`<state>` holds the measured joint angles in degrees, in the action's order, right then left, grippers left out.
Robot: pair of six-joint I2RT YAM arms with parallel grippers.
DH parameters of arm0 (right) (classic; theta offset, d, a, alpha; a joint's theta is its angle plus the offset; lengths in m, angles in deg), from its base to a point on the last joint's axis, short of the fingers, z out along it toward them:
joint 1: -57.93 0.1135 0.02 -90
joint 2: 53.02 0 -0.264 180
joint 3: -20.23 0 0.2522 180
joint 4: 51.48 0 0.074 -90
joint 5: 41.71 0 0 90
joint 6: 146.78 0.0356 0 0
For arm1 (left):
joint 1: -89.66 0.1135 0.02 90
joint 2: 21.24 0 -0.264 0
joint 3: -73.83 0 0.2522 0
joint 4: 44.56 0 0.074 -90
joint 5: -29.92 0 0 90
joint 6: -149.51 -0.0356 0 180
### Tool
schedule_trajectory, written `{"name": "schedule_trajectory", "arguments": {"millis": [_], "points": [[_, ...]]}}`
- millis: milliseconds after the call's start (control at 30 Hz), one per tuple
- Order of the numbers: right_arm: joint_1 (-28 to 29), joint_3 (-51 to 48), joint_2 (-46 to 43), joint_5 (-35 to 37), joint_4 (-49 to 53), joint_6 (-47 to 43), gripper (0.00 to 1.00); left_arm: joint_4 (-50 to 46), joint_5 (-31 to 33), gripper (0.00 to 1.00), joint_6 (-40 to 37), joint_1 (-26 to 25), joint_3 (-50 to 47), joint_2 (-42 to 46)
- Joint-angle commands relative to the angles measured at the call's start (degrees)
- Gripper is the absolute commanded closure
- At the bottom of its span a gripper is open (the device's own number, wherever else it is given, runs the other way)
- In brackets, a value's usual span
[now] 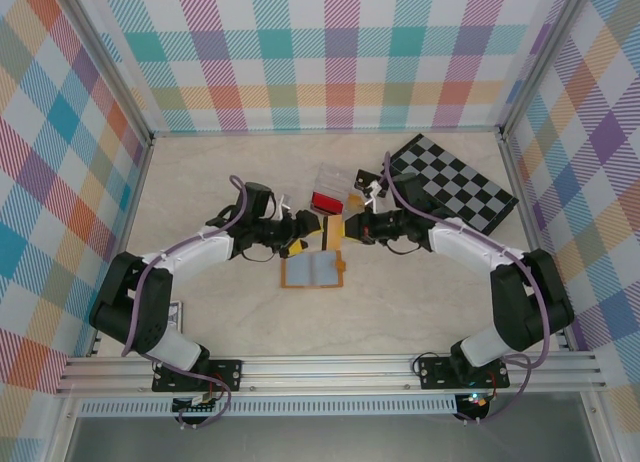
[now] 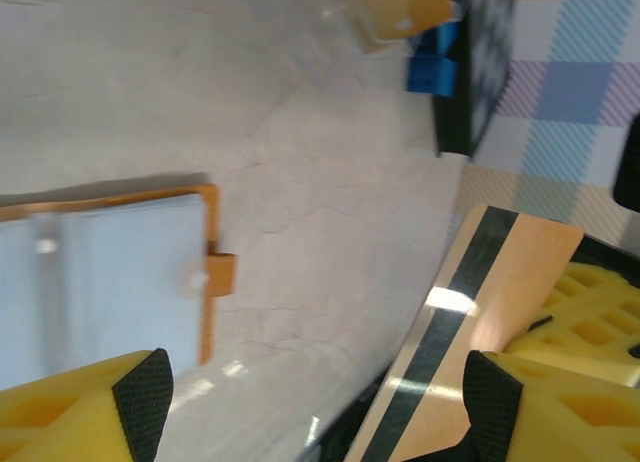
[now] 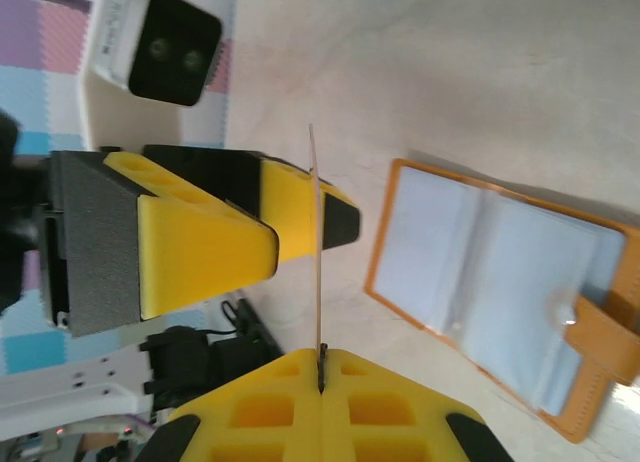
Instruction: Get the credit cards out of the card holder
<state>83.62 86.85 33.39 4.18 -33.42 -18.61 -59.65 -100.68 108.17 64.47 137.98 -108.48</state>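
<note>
Left of centre in the top view, and at both lower corners of the left wrist view: left fingers [image 2: 80, 417] spread wide, gripping nothing, with a broad gap between the pads. Just right of these, lower centre of the top view: card holder [image 1: 313, 270] lying open and flat on the desk [image 1: 200, 182], grey-blue pockets up, clasp tab at its right edge, touched by neither arm. Just above the holder, at frame centre: orange-yellow credit card [image 1: 330, 230], clear of the pockets and off the desk, between the two sets of fingers. Right of the card: right fingers [image 3: 270, 422] pressed together, pinching one end of it. Card seen edge-on as a thin line in the right wrist view, with a dark stripe along its face in the left wrist view. Above the card in the top view: clear tray [image 1: 333, 185], then further right chequered board [image 1: 455, 182], both untouched. Judged progress: one card out, held by the right fingers alone, not yet set down. Pockets pale and blurred in both wrist views; no second card made out inside, but cannot tell for certain. Judged remaining: set this card down on the desk beside the holder, check the pockets, pull any further card.
</note>
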Motion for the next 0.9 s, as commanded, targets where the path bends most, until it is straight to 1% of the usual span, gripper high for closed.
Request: {"name": "schedule_trajectory", "arguments": {"millis": [0,67,100,233,267,333,400,533,567,633,733,867], "points": [[-0.89,0.3,-1.16,-9.36,-5.12,1.3,1.0,9.58,-7.38,0.22,3.48,0.92,-0.42,1.37],[-1.37,0.71,-1.16,-10.98,-6.15,2.35,1.0,12.49,-8.71,0.25,4.85,0.85,-0.37,1.45],[-1.58,0.88,-1.15,-11.55,-6.79,2.83,1.0,14.12,-9.25,0.28,5.77,0.84,-0.43,1.36],[-2.04,1.72,-1.16,-12.84,-7.78,4.12,1.0,19.96,-10.28,0.49,8.62,0.76,-1.26,1.64],[-2.21,1.72,-1.18,-13.05,-8.34,4.63,1.0,21.34,-10.36,0.56,9.24,0.79,-1.5,1.89],[-2.36,1.88,-1.25,-13.27,-8.99,5.28,1.0,23.95,-10.76,0.65,10.57,0.81,-1.94,2.07],[-2.49,2.11,-1.16,-13.24,-9.56,5.81,1.0,25.6,-10.89,0.74,11.7,0.77,-2.18,2.25],[-2.49,2.51,-0.81,-13.6,-11.38,8.32,1.0,25.71,-10.25,0.91,12.07,0.8,-2.05,2.76],[-2.49,2.47,-0.81,-13.69,-12.41,9.24,0.99,25.67,-10.17,0.93,12.09,0.84,-2.0,2.78],[-2.34,2.34,-0.73,-13.35,-14.41,11.68,0.92,25.58,-9.77,0.96,12.23,0.69,-1.9,3.0],[-1.37,2.67,0.21,-13.26,-16.7,14.41,0.84,26.07,-9.16,0.98,12.98,0.59,-1.78,3.26],[-0.12,3.33,1.72,-12.57,-19.77,17.39,0.82,26.15,-8.52,0.98,13.21,0.19,-1.35,3.6]]}}
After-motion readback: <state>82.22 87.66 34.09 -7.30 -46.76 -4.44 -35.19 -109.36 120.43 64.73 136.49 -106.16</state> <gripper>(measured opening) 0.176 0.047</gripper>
